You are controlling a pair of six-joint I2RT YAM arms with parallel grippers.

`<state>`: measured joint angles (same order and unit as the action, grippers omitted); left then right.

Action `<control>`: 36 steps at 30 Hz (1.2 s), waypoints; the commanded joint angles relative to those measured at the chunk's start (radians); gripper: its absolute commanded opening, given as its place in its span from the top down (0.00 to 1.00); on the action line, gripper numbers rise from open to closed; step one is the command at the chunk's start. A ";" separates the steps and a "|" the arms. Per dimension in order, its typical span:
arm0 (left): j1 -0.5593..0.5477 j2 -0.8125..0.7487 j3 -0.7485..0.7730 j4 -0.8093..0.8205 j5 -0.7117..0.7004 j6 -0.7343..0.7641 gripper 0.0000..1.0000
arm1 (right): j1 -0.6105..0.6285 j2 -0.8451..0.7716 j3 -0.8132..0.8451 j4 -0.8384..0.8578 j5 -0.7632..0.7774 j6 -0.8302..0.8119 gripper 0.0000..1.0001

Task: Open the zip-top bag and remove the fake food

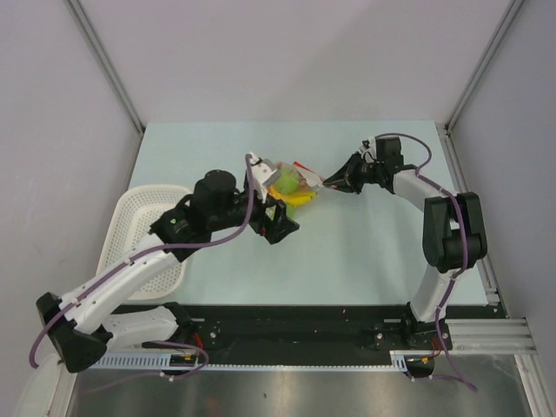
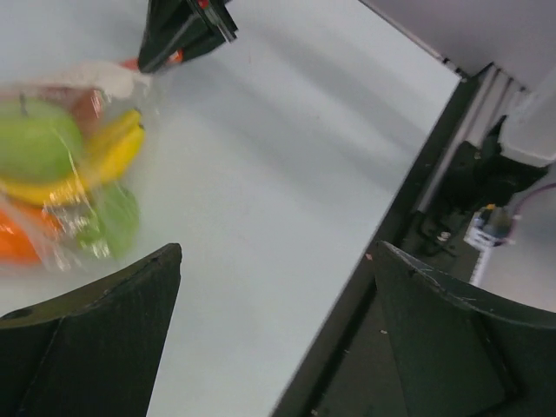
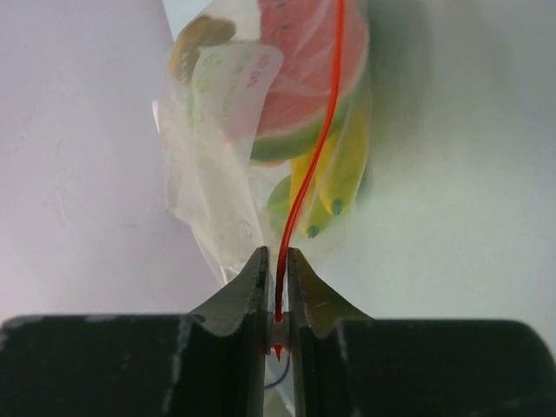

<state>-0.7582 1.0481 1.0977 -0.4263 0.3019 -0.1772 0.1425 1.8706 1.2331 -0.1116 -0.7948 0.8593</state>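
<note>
The zip-top bag (image 1: 291, 184) lies at mid-table, clear and crinkly, with the fake food inside. In the left wrist view the bag (image 2: 69, 182) shows a round green fruit (image 2: 35, 143), a yellow banana (image 2: 109, 156), an orange piece (image 2: 17, 243) and a flat green piece (image 2: 117, 217). My right gripper (image 3: 276, 256) is shut on the bag's red zip strip (image 3: 317, 148) at its right end. Beyond it I see a pink-and-green slice (image 3: 304, 78) and bananas (image 3: 347, 165). My left gripper (image 2: 278, 252) stands open just near-side of the bag, holding nothing. From above, it (image 1: 276, 224) sits by the bag's front edge.
A white perforated basket (image 1: 139, 239) stands at the table's left edge, under my left arm. A black rail (image 1: 304, 326) runs along the near edge. Grey walls and metal posts (image 1: 104, 61) close in the back and sides.
</note>
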 commanded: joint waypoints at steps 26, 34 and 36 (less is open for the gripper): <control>0.036 0.454 0.143 0.281 -0.235 0.255 0.93 | 0.256 -0.334 0.152 -0.227 0.197 0.227 0.70; 0.108 0.403 0.152 0.241 0.001 0.222 1.00 | 0.149 -0.324 0.195 -0.322 0.155 -0.063 0.23; 0.126 0.402 0.172 0.213 0.089 0.200 1.00 | 0.141 -0.329 0.198 -0.303 0.102 -0.255 0.21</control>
<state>-0.6643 1.5043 1.1961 -0.1909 0.1833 0.0654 0.3153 1.5780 1.3735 -0.3904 -0.6216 0.9253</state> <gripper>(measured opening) 0.006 0.765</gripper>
